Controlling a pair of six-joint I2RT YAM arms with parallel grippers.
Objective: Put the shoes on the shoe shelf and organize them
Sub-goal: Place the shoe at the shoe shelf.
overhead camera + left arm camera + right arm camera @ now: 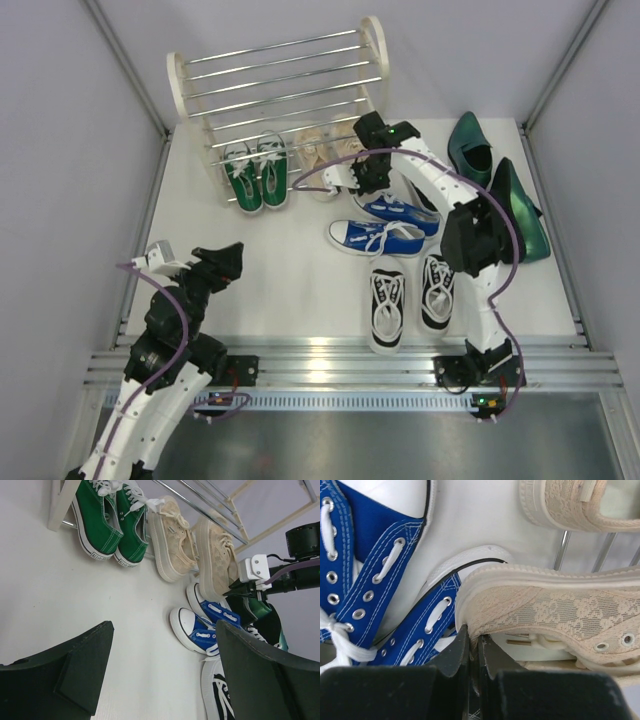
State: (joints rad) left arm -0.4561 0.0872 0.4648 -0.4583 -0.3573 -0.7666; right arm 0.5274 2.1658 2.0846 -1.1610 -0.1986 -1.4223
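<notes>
The shoe shelf (280,75) stands at the back. The green sneakers (256,175) and one beige sneaker (318,158) sit at its lowest rods. My right gripper (474,642) is shut on the heel collar of the second beige sneaker (555,612), held by the shelf rods beside its mate (570,505); it also shows in the left wrist view (216,560). The blue sneakers (385,225) lie on the table just below it. Two black-with-white sneakers (405,300) lie nearer the front. The dark green dress shoes (500,185) lie at the right. My left gripper (162,675) is open and empty, high at the left.
Grey walls enclose the white table (290,280) on the left, right and back. An aluminium rail (330,360) runs along the front edge by the arm bases. The right arm (470,235) reaches over the blue and black-with-white sneakers.
</notes>
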